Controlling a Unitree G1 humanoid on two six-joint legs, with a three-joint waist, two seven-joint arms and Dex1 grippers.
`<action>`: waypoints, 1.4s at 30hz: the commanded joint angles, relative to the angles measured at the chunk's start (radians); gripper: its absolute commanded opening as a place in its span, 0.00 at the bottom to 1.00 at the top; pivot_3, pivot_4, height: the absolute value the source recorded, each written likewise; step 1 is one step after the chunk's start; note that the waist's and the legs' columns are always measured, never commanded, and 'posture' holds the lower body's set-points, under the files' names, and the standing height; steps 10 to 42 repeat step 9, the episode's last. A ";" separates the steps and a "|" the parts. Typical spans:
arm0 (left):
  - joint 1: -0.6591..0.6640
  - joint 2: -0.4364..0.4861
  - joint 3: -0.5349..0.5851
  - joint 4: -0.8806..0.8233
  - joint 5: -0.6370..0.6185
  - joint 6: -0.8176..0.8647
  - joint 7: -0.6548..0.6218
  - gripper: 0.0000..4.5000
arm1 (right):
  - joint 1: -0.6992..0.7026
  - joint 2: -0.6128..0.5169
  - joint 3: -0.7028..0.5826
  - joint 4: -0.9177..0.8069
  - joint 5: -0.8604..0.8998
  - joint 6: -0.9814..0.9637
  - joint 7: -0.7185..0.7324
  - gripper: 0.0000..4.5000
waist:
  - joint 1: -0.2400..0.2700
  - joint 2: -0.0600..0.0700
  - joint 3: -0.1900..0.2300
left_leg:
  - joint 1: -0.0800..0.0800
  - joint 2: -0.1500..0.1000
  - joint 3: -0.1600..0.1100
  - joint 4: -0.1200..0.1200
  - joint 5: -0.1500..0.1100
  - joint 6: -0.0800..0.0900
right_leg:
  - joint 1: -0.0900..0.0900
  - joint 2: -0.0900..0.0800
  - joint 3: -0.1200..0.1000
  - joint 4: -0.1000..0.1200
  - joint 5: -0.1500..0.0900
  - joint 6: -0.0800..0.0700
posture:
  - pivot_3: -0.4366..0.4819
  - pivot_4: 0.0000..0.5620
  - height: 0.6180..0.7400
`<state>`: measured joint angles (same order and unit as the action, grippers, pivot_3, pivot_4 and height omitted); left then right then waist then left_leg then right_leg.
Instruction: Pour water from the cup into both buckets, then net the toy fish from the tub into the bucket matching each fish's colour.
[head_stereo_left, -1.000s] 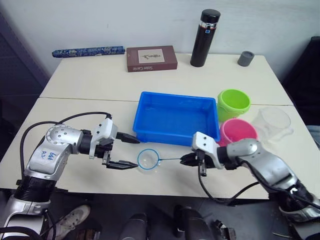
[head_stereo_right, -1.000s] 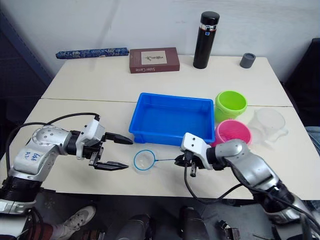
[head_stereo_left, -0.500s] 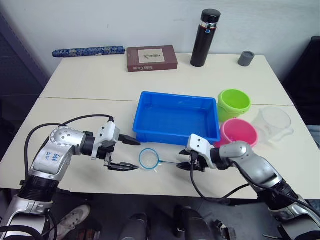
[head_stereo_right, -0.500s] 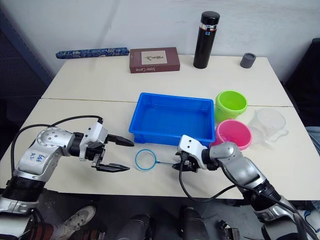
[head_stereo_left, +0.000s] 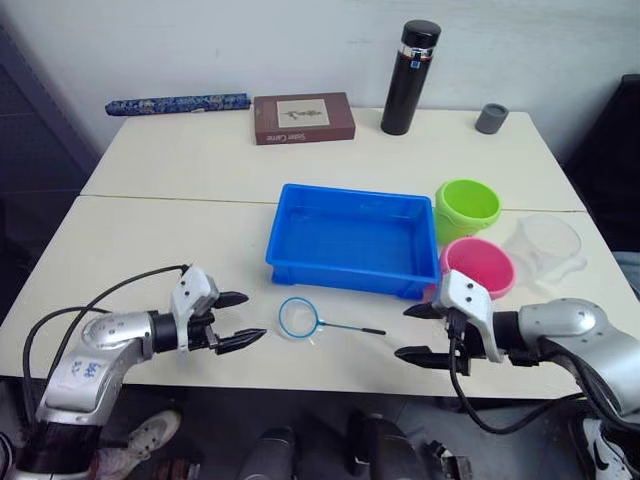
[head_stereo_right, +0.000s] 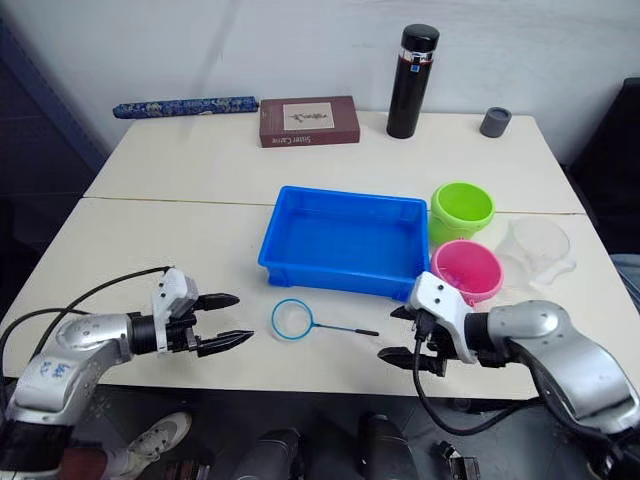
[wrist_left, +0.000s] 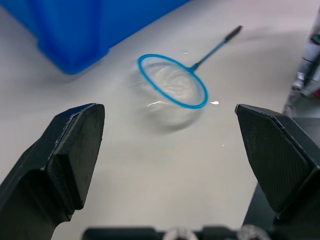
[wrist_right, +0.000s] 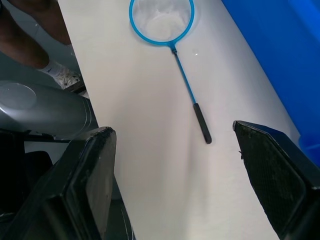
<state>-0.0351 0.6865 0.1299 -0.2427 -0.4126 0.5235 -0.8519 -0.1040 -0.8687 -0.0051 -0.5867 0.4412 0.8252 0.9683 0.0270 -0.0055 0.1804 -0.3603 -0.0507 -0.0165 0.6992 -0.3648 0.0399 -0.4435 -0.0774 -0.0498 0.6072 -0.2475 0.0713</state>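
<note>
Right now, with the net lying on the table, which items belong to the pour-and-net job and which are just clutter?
Job items:
net
blue tub
lime green bucket
pink bucket
clear measuring cup

Lying about:
black thermos
small grey cup
brown book
blue patterned roll

Toy fish are too small to make out.

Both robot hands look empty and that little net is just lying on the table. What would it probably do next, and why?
Probably bring the right gripper back to the net and close on its dark handle. The net lies flat in front of the tub, held by nothing, and both grippers are open; the left gripper sits beside the hoop.
</note>
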 joint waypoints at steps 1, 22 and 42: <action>0.067 -0.022 0.060 -0.073 -0.002 0.007 0.077 1.00 | 0.060 0.012 -0.020 -0.015 -0.014 -0.049 -0.043 0.88 | 0.000 0.000 0.000 | 0.001 0.000 0.000 0.000 0.000 0.000 | 0.001 0.000 0.001 0.000 0.000 0.000 | 0.48 0.27 0.99; 0.179 -0.074 0.114 -0.142 -0.026 0.032 0.171 1.00 | 0.133 0.038 -0.012 0.004 -0.035 -0.108 -0.099 0.88 | 0.000 0.000 0.000 | 0.002 0.000 0.001 -0.001 -0.001 0.000 | 0.001 0.000 0.002 0.001 0.000 0.000 | 0.48 0.27 0.99; 0.179 -0.074 0.114 -0.142 -0.026 0.032 0.171 1.00 | 0.133 0.038 -0.012 0.004 -0.035 -0.108 -0.099 0.88 | 0.000 0.000 0.000 | 0.002 0.000 0.001 -0.001 -0.001 0.000 | 0.001 0.000 0.002 0.001 0.000 0.000 | 0.48 0.27 0.99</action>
